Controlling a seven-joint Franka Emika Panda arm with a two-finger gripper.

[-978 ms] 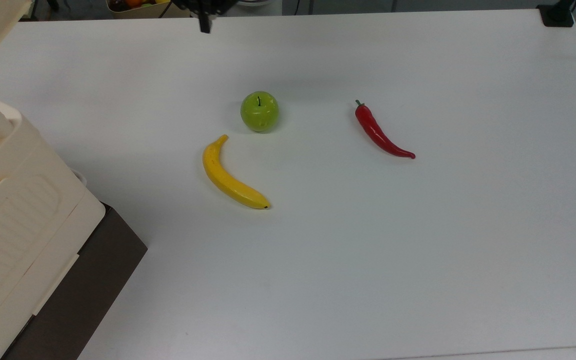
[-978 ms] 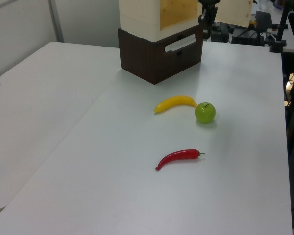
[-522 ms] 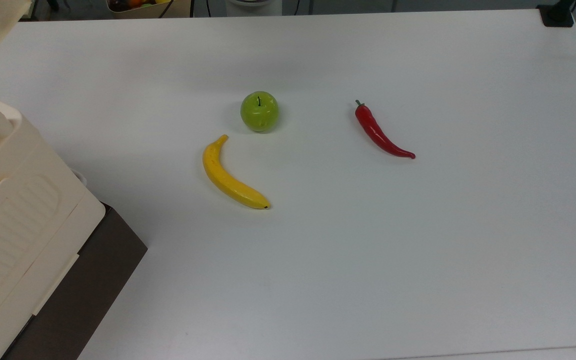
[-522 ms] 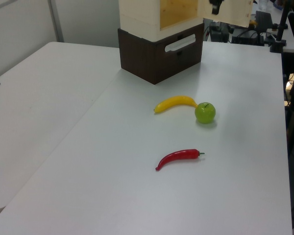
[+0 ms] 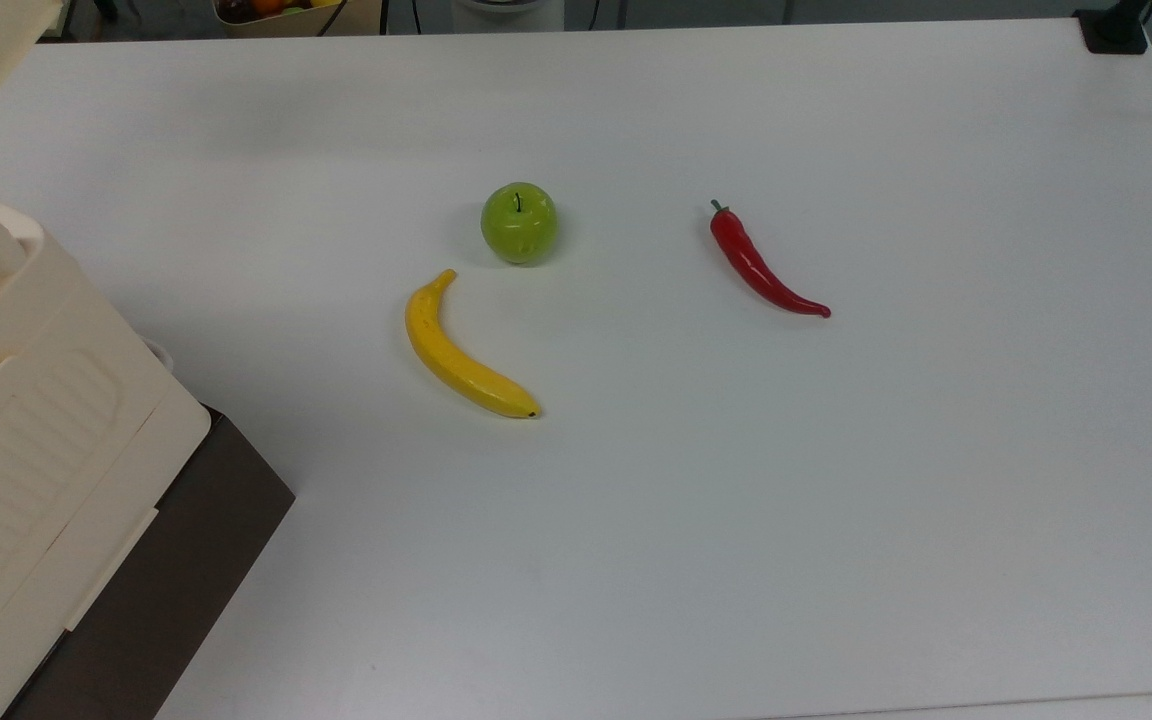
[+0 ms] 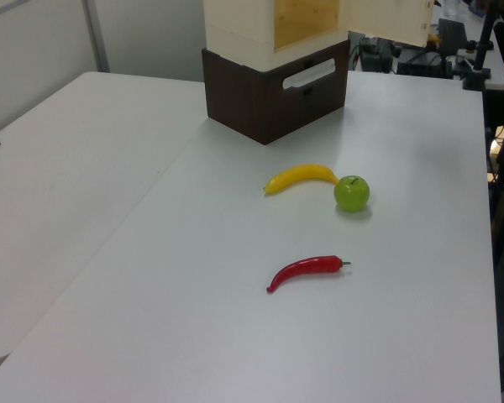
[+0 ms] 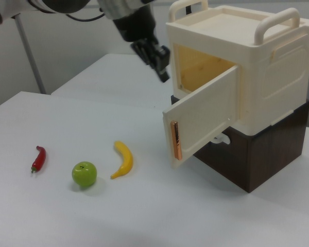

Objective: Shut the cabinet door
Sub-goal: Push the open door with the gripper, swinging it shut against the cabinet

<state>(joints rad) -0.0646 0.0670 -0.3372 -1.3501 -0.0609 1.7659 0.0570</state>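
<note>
We see the cabinet door [image 7: 203, 117] swung out at the right view's centre, hinged on the cabinet [image 7: 257, 67] at upper right, with a copper strip along its free edge. The gripper [image 7: 162, 64] hangs raised at upper centre, level with the opening and just beside it, apart from the door. Its claw is shut and empty. We judge it is placed there to get behind the panel and push. Banana [image 7: 123, 158], apple [image 7: 84, 174] and pepper [image 7: 37, 158] lie lower left, well apart from the door's swing.
</note>
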